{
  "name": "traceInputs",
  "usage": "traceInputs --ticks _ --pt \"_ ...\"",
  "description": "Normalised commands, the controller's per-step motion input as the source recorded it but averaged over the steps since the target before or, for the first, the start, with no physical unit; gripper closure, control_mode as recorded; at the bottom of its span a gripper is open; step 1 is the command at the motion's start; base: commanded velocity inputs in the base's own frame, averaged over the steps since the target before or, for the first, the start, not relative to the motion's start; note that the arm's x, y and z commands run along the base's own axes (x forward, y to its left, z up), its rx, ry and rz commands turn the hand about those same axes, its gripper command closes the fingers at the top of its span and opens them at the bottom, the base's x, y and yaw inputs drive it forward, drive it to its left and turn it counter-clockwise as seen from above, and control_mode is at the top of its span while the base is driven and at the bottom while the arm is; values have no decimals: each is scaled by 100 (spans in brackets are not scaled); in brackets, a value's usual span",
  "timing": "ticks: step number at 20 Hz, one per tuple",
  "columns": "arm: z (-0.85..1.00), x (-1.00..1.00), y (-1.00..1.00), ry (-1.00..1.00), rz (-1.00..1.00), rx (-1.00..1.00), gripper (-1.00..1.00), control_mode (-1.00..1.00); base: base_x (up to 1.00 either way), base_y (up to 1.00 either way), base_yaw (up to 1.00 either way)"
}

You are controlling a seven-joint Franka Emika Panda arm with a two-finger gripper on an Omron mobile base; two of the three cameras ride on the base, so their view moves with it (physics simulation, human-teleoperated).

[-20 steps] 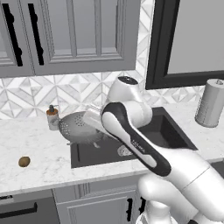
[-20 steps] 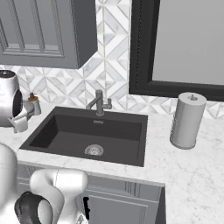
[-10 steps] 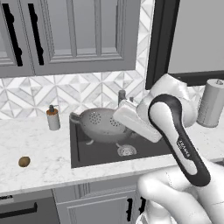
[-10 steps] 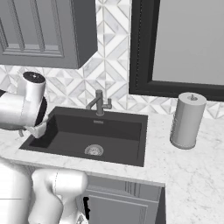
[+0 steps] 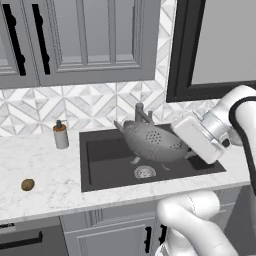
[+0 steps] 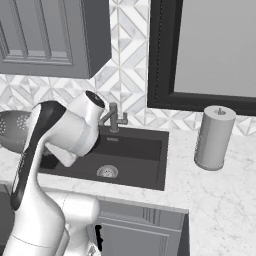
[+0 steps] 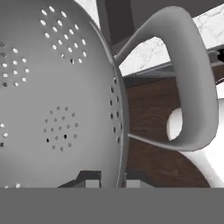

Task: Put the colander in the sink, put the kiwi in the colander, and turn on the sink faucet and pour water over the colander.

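the pincer (image 7: 109,183) is pinching the rim of the colander (image 5: 152,142), its two dark tips rising at the bottom centre of the hand view, one on each side of the thin metal edge. in that view the perforated bowl fills the left half and one loop handle (image 7: 192,83) curves through the right. in the left base view the colander hangs tilted at the centre of the frame, above the sink (image 5: 100,165), with its small feet pointing down toward the round drain (image 5: 145,172). the sink faucet (image 5: 142,113) stands just behind it against the tiled wall. the kiwi (image 5: 28,185) lies on the marble surface (image 5: 45,170) at the lower left, well apart from the sink. a soap dispenser (image 5: 61,135) stands beside the sink's left edge. in the right base view a paper towel roll (image 6: 214,138) stands at the right.
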Motion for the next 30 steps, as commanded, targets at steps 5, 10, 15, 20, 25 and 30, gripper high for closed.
traceInputs --ticks 5,10,15,20,25,30 --pt "2 -16 -75 4 28 10 100 -100 0 0 0" --pt "-1 0 -71 16 41 1 100 -100 0 0 0" --pt "0 12 -62 20 41 0 100 -100 0 0 0" --pt "-7 24 -46 1 46 0 100 -100 0 0 0" --pt "-24 50 -18 0 49 -1 100 -100 0 0 0" --pt "-19 52 -10 -8 47 -1 100 -100 0 0 0"
